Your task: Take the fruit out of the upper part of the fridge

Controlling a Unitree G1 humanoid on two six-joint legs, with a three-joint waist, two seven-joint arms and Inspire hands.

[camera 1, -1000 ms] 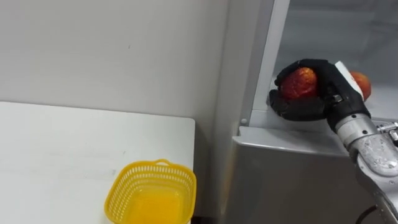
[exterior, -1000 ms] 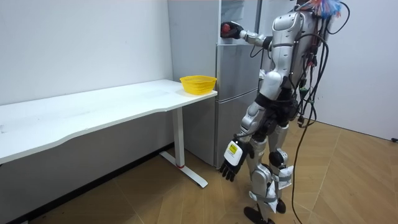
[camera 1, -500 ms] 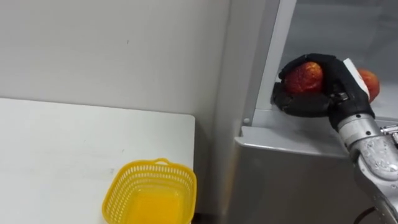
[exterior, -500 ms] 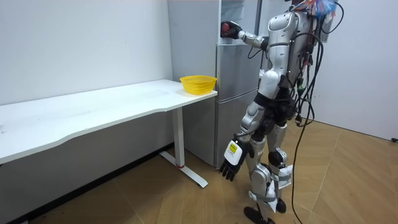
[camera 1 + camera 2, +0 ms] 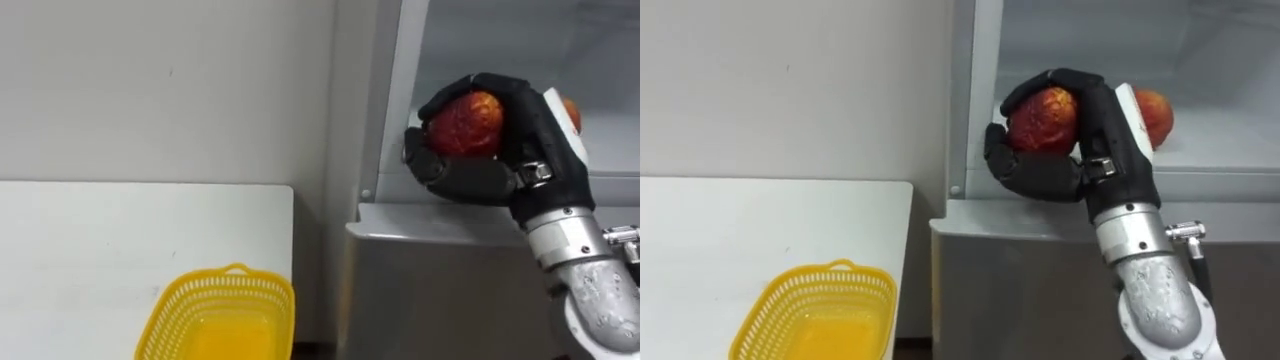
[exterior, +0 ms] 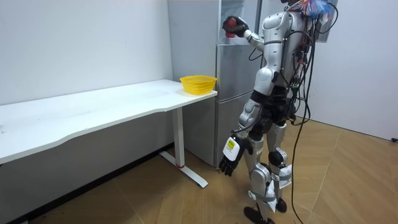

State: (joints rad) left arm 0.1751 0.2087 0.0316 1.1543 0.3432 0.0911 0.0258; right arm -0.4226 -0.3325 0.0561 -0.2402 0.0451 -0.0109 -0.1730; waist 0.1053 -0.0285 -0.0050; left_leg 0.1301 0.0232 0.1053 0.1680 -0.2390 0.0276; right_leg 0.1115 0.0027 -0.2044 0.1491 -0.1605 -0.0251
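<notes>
Red fruit (image 5: 465, 122) gripped in the right hand (image 5: 485, 180) — fingers and thumb curled round it — at the front edge of the fridge (image 5: 440, 290) upper opening. Second fruit (image 5: 1152, 112) sits behind on the shelf. Lower left, yellow basket (image 5: 255, 288) on the white table (image 5: 100, 250). Room view adds the left hand (image 6: 228, 160) (hanging by the thigh, fingers loose).

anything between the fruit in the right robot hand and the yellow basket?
Nothing visible. The red fruit is gripped in the right robot hand at the fridge opening; the yellow basket sits lower left on the white table, empty, with only open air between.
</notes>
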